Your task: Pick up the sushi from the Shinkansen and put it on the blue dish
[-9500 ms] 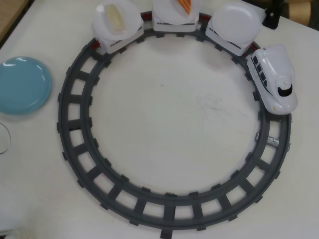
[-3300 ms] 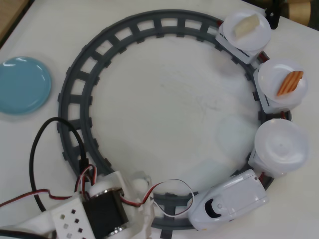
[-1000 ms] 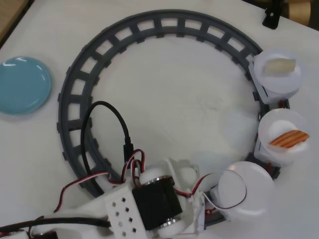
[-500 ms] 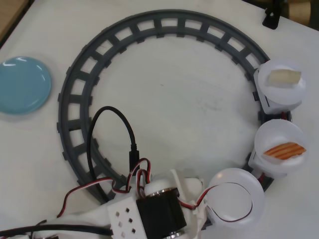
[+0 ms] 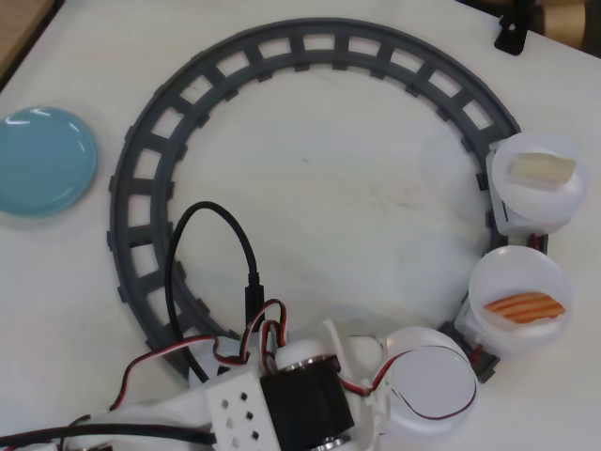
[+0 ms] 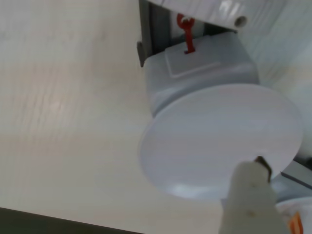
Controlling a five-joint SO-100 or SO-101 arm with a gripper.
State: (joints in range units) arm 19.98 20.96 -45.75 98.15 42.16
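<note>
The orange striped sushi (image 5: 526, 307) lies on a round white plate of a Shinkansen car (image 5: 467, 324) at the right of the grey track. In the wrist view only an orange sliver (image 6: 295, 225) shows at the bottom right. The train's nose is partly in view. The blue dish (image 5: 42, 160) sits empty at the far left. My gripper (image 5: 374, 362) is low at the bottom, beside an empty white plate (image 5: 432, 381) of another car. In the wrist view one white finger (image 6: 249, 200) reaches the rim of that plate (image 6: 219, 136). The jaws' opening is hidden.
A third car's plate (image 5: 537, 183) at the upper right carries a pale cream piece (image 5: 542, 169). The grey circular track (image 5: 141, 188) rings the table's middle. Black and red cables (image 5: 202, 272) loop from my arm across the track's lower left.
</note>
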